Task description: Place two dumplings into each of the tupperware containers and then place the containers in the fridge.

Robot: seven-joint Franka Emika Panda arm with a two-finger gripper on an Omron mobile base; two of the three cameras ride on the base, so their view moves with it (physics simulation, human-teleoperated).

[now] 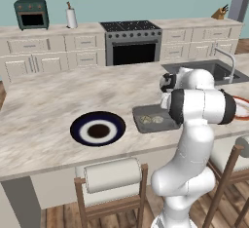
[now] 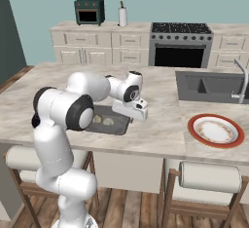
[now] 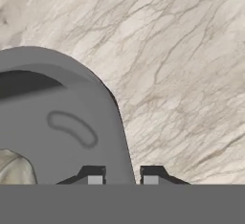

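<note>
Pincer (image 3: pixel 123 180) straddling tupperware container (image 3: pixel 72 122) rim, 2 dumplings (image 1: pixel 151 120) inside

Counter passage around the container
Bare marble lies open between the tupperware container (image 1: pixel 153 119) at centre and the blue plate (image 1: pixel 97 129) lower left; the robot's own arm (image 1: pixel 202 106) blocks the right.

1. The arm (image 2: pixel 63 110) rises from its base, bends at a high elbow and reaches forward and down.
2. The wrist turns the gripper (image 3: pixel 123 179) to point downward.
3. Its two dark fingertips (image 3: pixel 94 176) stand close together, a narrow gap between them, straddling a thin grey edge.
</note>
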